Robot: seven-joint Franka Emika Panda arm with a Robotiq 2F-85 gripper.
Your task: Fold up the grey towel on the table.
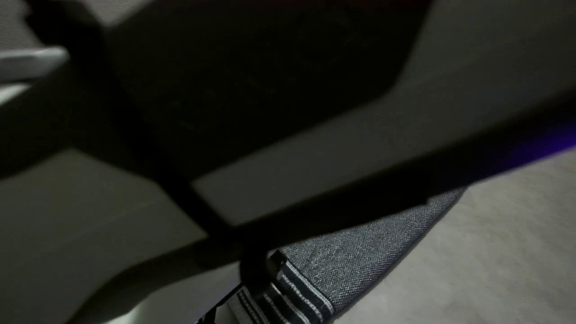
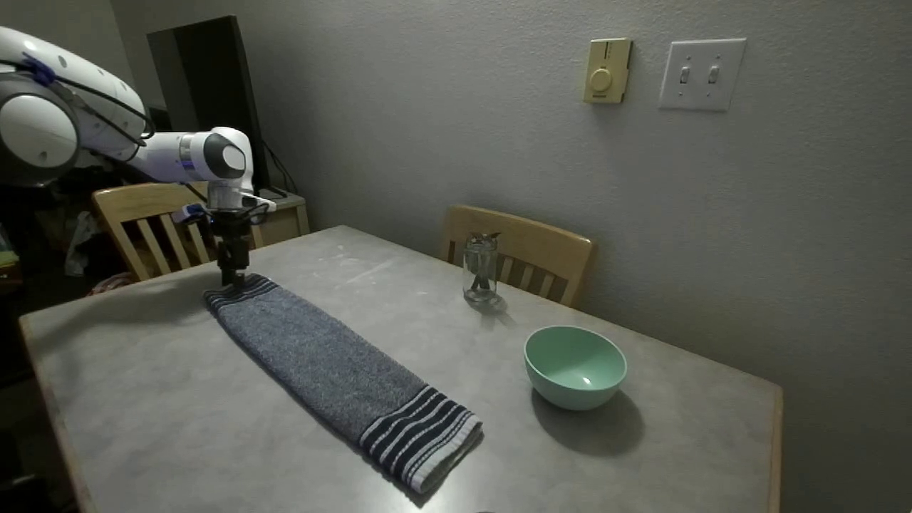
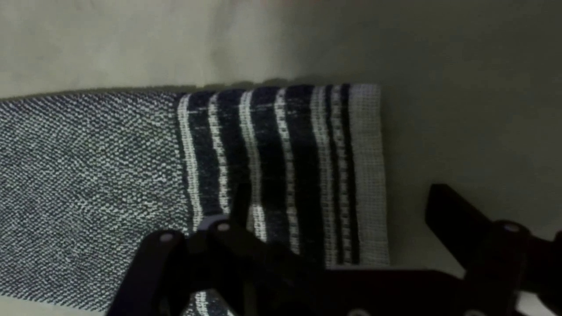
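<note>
The grey towel lies flat and long on the light grey table, with stripes at both short ends. My gripper points down at the striped end farthest from the camera in that exterior view. In the wrist view my gripper is open. One finger is over the stripes of the towel; the other is beyond its pale end hem, over the bare table. Whether the fingertips touch is not clear. In an exterior view the dark arm hides most of the towel.
A mint green bowl stands on the table to the right of the towel. A glass jar with utensils stands near the wall-side edge. Wooden chairs stand at the table's edges. A dark screen is behind the arm.
</note>
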